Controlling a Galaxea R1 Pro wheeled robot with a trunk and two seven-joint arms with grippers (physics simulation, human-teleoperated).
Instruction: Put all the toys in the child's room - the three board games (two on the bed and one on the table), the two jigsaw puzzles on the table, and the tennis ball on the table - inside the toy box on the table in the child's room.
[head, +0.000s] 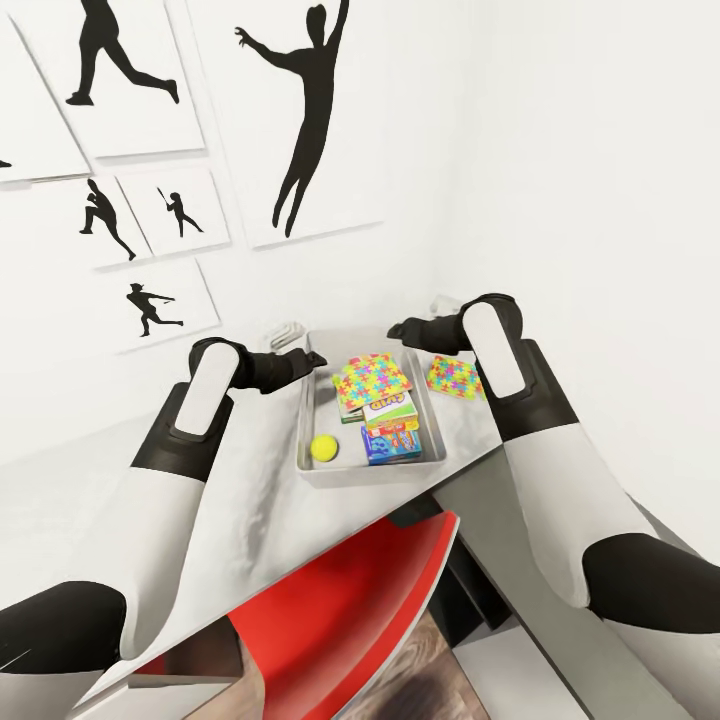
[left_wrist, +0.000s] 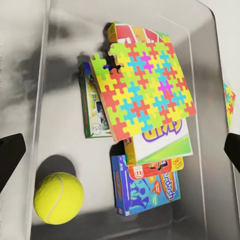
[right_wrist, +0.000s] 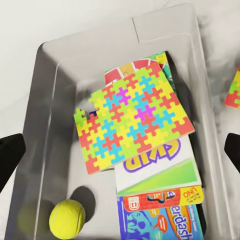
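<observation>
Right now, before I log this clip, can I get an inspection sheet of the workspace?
Surface: white table, toy box on it.
Job's things: in the box, tennis ball, one puzzle atop stacked board games; second puzzle outside, beside the box.
Clutter: nothing seen.
End effectors: left end effector and right end effector both open, empty, over the box.
Cables: nothing seen.
Surroundings: red chair at the table, silhouette posters on the wall.

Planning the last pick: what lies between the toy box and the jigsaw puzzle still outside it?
Head view: bare table between the toy box wall and the jigsaw puzzle.
</observation>
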